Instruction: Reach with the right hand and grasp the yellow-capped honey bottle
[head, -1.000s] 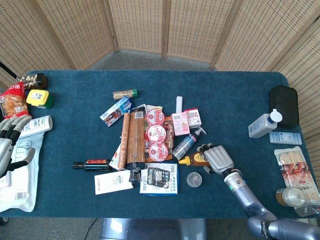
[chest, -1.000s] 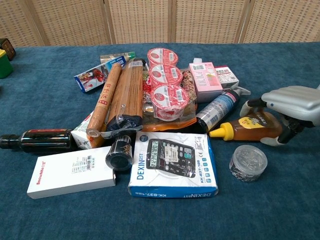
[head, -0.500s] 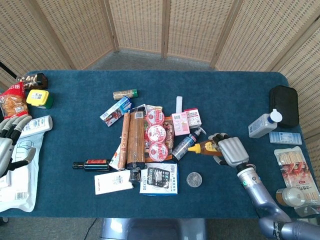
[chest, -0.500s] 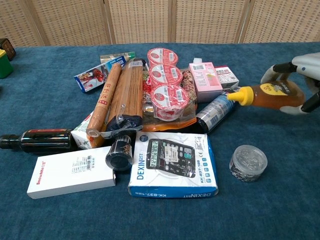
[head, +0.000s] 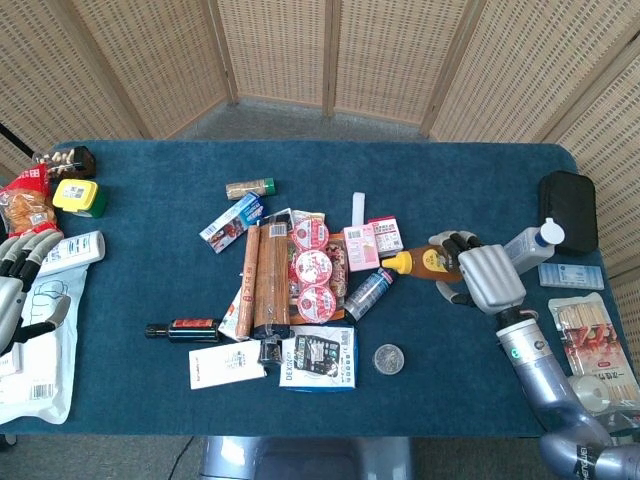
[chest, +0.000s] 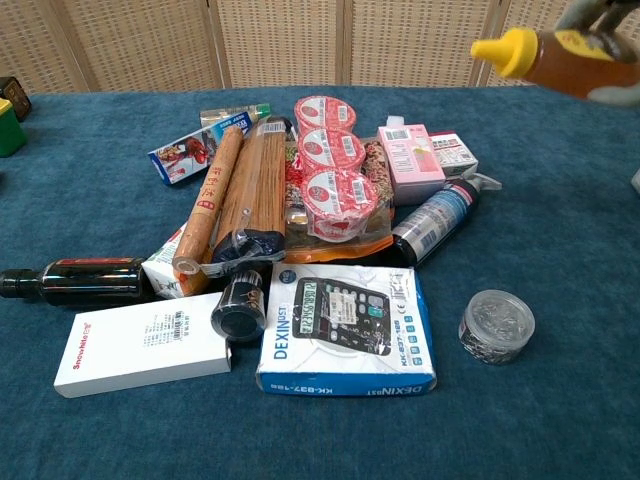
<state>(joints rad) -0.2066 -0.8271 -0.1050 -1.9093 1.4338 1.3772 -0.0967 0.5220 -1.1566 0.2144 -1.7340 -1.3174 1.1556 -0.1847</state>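
From the head view, the right hand (head: 487, 277) grips the honey bottle (head: 428, 262) around its body, fingers wrapped over the amber part, with the yellow cap pointing left toward the pile of goods. The bottle lies roughly level in the grasp, to the right of the pink box (head: 360, 246) and above the dark spray bottle (head: 369, 293). The forearm runs up from the lower right corner, wrist bent so the back of the hand faces the camera. The left hand (head: 20, 285) rests at the left edge of the desk (head: 450, 180), fingers apart and holding nothing, beside a white bag.

From the chest view, the honey bottle (chest: 560, 55) sits high in the upper right, clearly lifted off the blue cloth, cap to the left and slightly higher than the base. Only fingertips (chest: 612, 92) of the right hand show around it at the frame edge. The round tin (chest: 496, 325) and the calculator box (chest: 348, 330) lie well below it.

The grasp looks made; doing this well now means keeping the fingers firmly round the body, holding the bottle level, and staying clear of the pile.
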